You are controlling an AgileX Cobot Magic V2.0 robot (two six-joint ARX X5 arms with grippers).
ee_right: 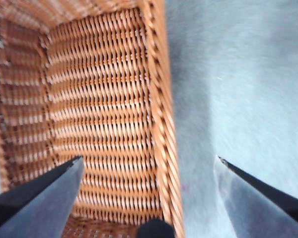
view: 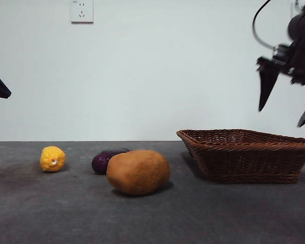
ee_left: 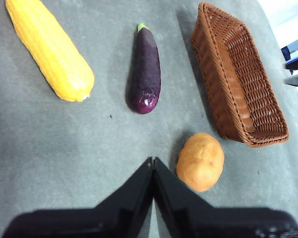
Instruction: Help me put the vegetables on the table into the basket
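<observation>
We see the potato point(view: 138, 172), the eggplant point(view: 102, 160) and the yellow corn point(view: 52, 158) lying on the table point(view: 51, 213), beside the empty basket point(view: 249, 155); the right gripper point(view: 288, 99) hangs wide open above the basket; the left gripper point(ee_left: 153, 161) waits, pinched closed on nothing.

Potato point(ee_left: 200, 161) lies well away from the closed left hand point(ee_left: 153, 161); eggplant point(ee_left: 145, 70) and corn point(ee_left: 48, 47) farther back; empty basket point(ee_right: 159, 99) under the spread right hand point(ee_right: 149, 168).
</observation>
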